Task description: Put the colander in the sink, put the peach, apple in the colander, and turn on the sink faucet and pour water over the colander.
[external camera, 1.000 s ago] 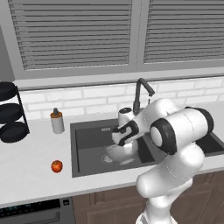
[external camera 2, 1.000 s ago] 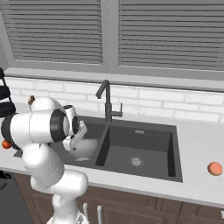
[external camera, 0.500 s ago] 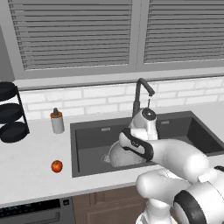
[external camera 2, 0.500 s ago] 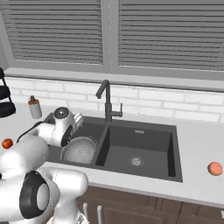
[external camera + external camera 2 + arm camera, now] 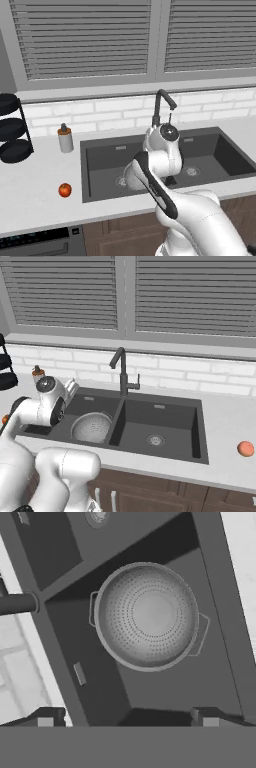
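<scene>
The wide silver-grey perforated metal colander (image 5: 146, 616) sits upright on the floor of the left basin of the dark grey rectangular double-basin sink (image 5: 160, 421), so the first step looks done and it is placed to catch the fruit and the stream. The small red apple (image 5: 64, 190) lies on the white table (image 5: 30, 190) left of the sink; the pale yellow-pink peach (image 5: 245, 448) lies on the table well to its right. The dark gooseneck faucet (image 5: 121, 371) stands behind the divider, no water running. The white arm folds high over the left basin, hand pointing down; the tool (image 5: 127, 718) is spread wide, empty, above the colander
</scene>
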Controlling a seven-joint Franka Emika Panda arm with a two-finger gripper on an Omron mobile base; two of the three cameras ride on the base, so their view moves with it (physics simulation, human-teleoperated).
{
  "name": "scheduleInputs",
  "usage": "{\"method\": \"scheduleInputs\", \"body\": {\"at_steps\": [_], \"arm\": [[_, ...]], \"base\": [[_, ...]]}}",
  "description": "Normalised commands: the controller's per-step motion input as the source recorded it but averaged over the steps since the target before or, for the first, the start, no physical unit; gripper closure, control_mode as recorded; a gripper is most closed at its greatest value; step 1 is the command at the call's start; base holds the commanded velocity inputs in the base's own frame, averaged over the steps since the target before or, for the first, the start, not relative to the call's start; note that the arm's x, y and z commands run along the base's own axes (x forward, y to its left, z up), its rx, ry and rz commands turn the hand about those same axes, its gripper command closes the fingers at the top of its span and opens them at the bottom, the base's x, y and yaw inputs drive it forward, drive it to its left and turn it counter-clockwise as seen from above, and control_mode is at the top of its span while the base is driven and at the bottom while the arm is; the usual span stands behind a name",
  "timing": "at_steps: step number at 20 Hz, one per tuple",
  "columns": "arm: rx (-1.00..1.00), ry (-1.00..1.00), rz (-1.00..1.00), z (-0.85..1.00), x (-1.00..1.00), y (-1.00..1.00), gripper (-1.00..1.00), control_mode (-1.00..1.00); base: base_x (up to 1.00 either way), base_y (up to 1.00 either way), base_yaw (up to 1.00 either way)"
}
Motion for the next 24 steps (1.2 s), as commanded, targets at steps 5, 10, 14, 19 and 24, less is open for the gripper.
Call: {"method": "scheduleInputs", "body": {"at_steps": [5,10,14,19,24], "arm": [[-0.22,-0.07,0.33,0.32,-0.46,0.84,-1.00,-1.00],[-0.17,0.00,0.38,0.59,-0.15,0.71,-1.00,-1.00],[-0.18,0.00,0.51,0.57,-0.06,0.55,-1.00,-1.00],[-0.30,0.00,0.51,0.23,-0.20,0.80,-1.00,-1.00],[-0.43,0.00,0.34,0.00,-0.38,0.92,-1.00,-1.00]], "base": [[0.00,0.00,0.00],[0.00,0.00,0.00],[0.00,0.00,0.00],[0.00,0.00,0.00],[0.00,0.00,0.00]]}}
